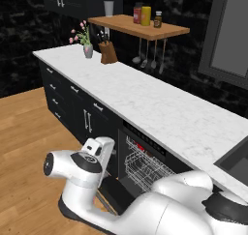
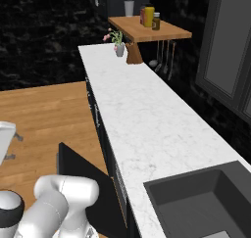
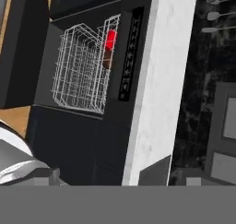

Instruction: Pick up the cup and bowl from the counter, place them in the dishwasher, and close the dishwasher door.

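Note:
The dishwasher (image 3: pixel 83 66) stands open under the white counter (image 3: pixel 161 80), with its white wire rack (image 1: pixel 145 167) in view. The red cup (image 3: pixel 110 38) sits in the rack's far corner, next to the control strip. The dark brown bowl (image 3: pixel 108 59) lies right beside it in the rack. The dishwasher door (image 2: pixel 81 178) hangs lowered over the wooden floor. My gripper's white hand (image 1: pixel 98 148) hovers left of the rack, above the door (image 1: pixel 114 193). Its fingers are spread wide open, and nothing is seen held.
A knife block (image 1: pixel 108 52) and a flower vase (image 1: pixel 87 49) stand at the counter's far end, under a wooden shelf (image 1: pixel 140 27) with bottles and a grey tumbler (image 1: pixel 108 7). Utensils hang below the shelf. A dark sink (image 2: pixel 206 202) lies at the near right.

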Controlling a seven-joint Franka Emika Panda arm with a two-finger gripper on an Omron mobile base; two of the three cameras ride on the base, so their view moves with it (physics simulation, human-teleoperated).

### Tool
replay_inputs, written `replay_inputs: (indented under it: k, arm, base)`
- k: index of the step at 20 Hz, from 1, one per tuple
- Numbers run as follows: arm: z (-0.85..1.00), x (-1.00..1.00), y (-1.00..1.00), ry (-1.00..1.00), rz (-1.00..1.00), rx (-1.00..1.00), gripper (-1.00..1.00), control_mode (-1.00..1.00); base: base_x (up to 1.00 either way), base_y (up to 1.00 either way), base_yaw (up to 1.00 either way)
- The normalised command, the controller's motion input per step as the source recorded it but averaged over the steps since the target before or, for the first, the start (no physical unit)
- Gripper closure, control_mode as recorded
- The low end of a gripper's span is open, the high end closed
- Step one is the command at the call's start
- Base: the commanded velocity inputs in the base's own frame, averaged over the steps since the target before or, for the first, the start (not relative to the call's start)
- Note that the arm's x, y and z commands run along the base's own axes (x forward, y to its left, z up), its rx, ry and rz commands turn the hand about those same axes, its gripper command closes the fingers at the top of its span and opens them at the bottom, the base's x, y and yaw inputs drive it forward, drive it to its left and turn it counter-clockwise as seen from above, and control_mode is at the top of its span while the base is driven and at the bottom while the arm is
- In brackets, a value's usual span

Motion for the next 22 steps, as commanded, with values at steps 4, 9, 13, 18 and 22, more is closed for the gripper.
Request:
replay_inputs:
  k: [4, 9, 13, 18, 22]
  arm:
    - [-0.49, -0.01, 0.43, 0.0, -0.02, -0.18, -1.0, -1.0]
    - [-0.48, -0.05, 0.33, 0.0, -0.03, -0.19, -1.0, -1.0]
    - [-0.58, -0.02, 0.24, 0.0, -0.04, -0.2, -1.0, -1.0]
    - [-0.76, 0.0, 0.17, 0.0, -0.05, -0.23, -1.0, -1.0]
    - [-0.72, 0.0, 0.2, 0.0, -0.03, -0.24, -1.0, -1.0]
  base:
    - [0.0, 0.0, 0.0]
    - [0.0, 0.0, 0.0]
    - [0.0, 0.0, 0.0]
    - [0.0, 0.0, 0.0]
    - [0.0, 0.0, 0.0]
